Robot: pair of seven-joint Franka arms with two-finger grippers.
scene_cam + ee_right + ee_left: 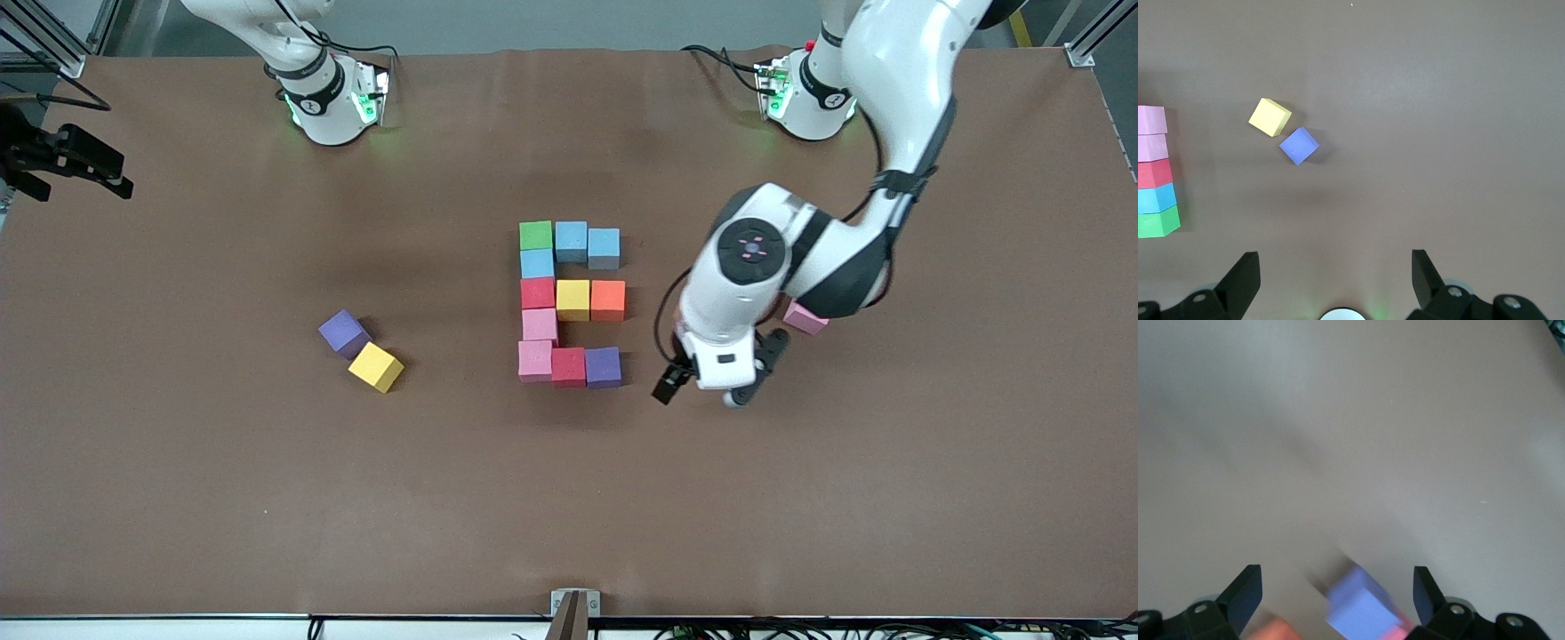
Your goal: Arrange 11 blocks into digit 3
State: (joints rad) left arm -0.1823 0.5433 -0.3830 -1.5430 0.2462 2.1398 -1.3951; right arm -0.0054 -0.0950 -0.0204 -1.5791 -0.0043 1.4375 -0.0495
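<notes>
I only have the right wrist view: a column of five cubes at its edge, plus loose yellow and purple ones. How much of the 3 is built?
Observer: All of it, by the front view: the figure counts eleven cubes, three short bars off one spine.
Operator: Where is the left pincer?
Observer: The left pincer hangs open beside the figure's purple corner cube, holding nothing.
Operator: Any other strays?
Observer: One pink cube lies partly hidden under the left arm.
</notes>
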